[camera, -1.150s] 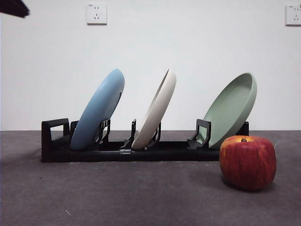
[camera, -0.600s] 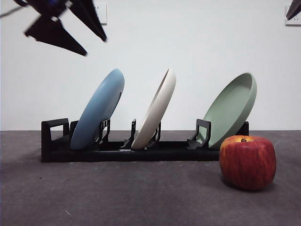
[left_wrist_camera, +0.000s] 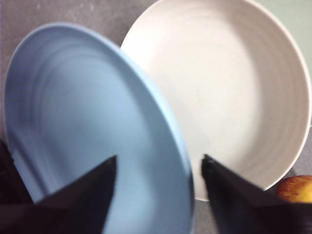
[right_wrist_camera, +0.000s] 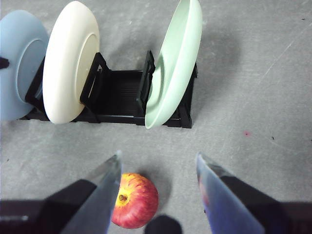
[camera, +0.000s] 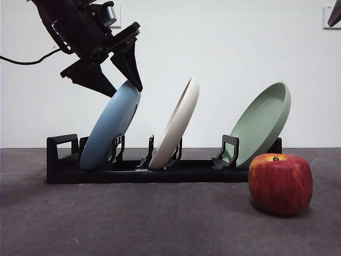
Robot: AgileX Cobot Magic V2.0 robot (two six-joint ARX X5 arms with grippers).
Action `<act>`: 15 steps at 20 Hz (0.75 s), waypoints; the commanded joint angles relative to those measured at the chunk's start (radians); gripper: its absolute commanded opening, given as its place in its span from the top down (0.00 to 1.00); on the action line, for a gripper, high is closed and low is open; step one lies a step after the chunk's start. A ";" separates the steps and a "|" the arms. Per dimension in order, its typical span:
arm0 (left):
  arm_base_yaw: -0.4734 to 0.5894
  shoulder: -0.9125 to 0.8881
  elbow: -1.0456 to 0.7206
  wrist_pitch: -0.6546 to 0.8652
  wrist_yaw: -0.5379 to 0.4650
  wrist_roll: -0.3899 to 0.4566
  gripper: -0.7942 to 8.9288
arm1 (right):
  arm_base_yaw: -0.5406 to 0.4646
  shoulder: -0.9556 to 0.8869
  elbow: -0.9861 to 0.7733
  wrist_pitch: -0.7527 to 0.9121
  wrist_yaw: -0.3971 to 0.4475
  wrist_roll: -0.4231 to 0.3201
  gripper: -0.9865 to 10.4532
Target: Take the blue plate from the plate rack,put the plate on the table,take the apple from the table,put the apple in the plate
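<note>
The blue plate (camera: 109, 130) leans in the left slot of the black plate rack (camera: 192, 172). My left gripper (camera: 123, 89) is open, with one jaw on each side of the plate's top rim. In the left wrist view the blue plate (left_wrist_camera: 87, 112) fills the space between the jaws of this gripper (left_wrist_camera: 159, 160). The red apple (camera: 280, 183) stands on the dark grey table (camera: 160, 224), in front of the rack's right end. My right gripper (right_wrist_camera: 158, 156) is open and empty high above the apple (right_wrist_camera: 135, 200). It shows only as a black tip (camera: 335, 16) in the front view.
A cream-white plate (camera: 176, 128) leans in the middle slot and a pale green plate (camera: 261, 125) in the right slot, just behind the apple. Wall sockets (camera: 109, 13) are on the white wall behind.
My left arm has come down from the top left corner, and its open jaws now straddle the blue plate's top rim. The plates and the apple have not moved.
</note>
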 commanded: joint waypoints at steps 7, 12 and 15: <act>-0.039 -0.028 0.055 -0.050 0.003 0.050 0.93 | 0.002 0.001 0.003 0.002 0.002 -0.008 0.69; -0.078 -0.072 0.238 -0.288 0.002 0.141 0.93 | 0.002 0.001 0.003 0.002 0.002 -0.008 0.69; -0.126 -0.129 0.306 -0.422 0.001 0.195 0.93 | 0.001 0.001 0.003 0.002 0.002 -0.008 0.69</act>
